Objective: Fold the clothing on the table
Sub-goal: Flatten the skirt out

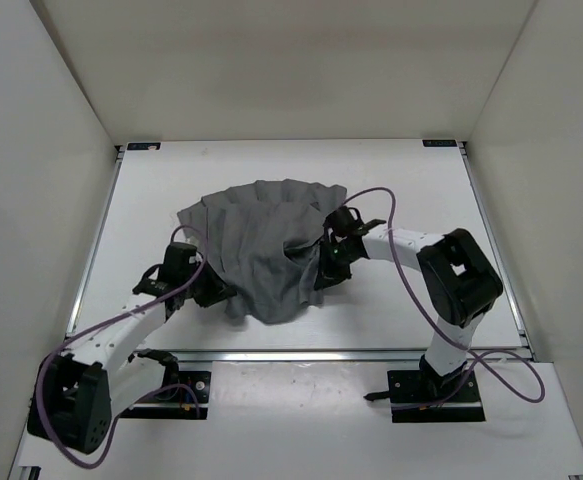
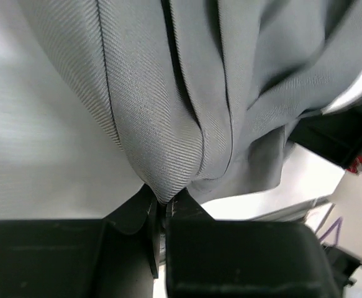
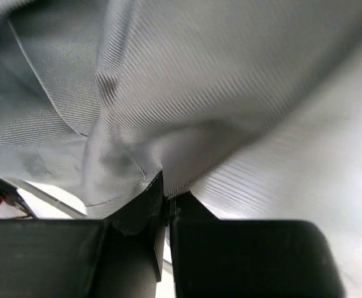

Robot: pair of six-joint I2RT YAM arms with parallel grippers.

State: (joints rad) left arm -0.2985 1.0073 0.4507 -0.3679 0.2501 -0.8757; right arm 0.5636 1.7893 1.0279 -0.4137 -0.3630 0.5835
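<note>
The grey clothing lies bunched in the middle of the white table, its near part raised into a hanging fold. My left gripper pinches its near left edge, and the left wrist view shows the jaws shut on a tuck of fabric. My right gripper grips the right edge, and the right wrist view shows a hemmed corner caught between the shut jaws. In both wrist views the cloth fills most of the picture.
White walls enclose the table on three sides. A metal rail runs along the near edge, with the arm bases on the near side of it. Purple cables loop from both arms over the table.
</note>
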